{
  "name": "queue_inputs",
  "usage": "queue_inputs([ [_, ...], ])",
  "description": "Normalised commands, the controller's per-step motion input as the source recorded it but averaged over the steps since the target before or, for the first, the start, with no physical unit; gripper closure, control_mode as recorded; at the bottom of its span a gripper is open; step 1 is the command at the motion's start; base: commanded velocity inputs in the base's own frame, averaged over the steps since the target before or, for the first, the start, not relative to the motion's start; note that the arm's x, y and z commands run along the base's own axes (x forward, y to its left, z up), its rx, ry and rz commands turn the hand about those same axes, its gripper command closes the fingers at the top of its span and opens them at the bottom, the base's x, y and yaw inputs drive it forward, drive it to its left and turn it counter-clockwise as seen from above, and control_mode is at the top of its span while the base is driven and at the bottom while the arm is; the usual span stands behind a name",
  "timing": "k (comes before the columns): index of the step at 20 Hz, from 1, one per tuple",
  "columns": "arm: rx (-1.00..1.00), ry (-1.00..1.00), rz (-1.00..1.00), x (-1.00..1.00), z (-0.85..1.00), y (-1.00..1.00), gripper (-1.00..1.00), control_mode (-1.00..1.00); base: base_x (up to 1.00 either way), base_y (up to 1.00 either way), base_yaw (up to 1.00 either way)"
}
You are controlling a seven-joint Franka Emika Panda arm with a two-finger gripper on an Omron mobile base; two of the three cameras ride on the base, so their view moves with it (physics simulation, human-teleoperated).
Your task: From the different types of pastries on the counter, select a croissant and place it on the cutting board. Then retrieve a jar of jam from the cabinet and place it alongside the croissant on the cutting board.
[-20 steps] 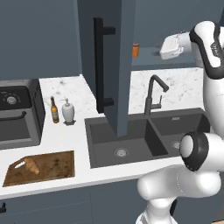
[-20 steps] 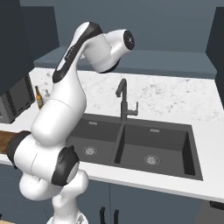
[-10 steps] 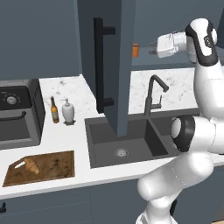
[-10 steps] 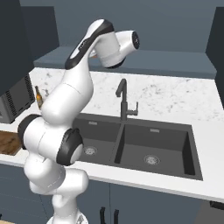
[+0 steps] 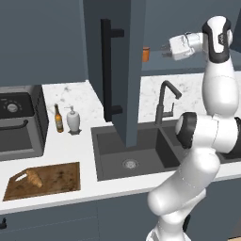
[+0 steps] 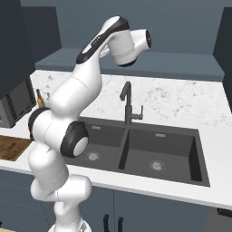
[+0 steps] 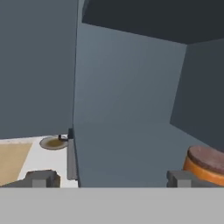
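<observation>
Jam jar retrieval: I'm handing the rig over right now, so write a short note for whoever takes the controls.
Gripper: open, holding nothing, raised at the open cabinet and pointing in toward the jam jar.
Jam jar: on the cabinet shelf, just behind the open door's edge; in the hand view it sits low and right, off centre between the fingertips.
Croissant: lying on the cutting board on the left counter.
Done: croissant placed.
Left: line up on the jar, grasp it, set it beside the croissant.

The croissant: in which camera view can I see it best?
The left base view: the croissant lies whole on the cutting board. In the right base view it is out of frame.
</observation>
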Motion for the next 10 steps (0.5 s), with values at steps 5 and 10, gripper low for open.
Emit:
queue_inputs([
  [5, 0.00, 0.00, 0.00, 0.21, -0.19, 0.03, -1.00, -1.00, 0.00, 0.00, 0.00],
  [10, 0.00, 0.00, 0.00, 0.25, -0.03, 0.04, -1.00, -1.00, 0.00, 0.00, 0.00],
])
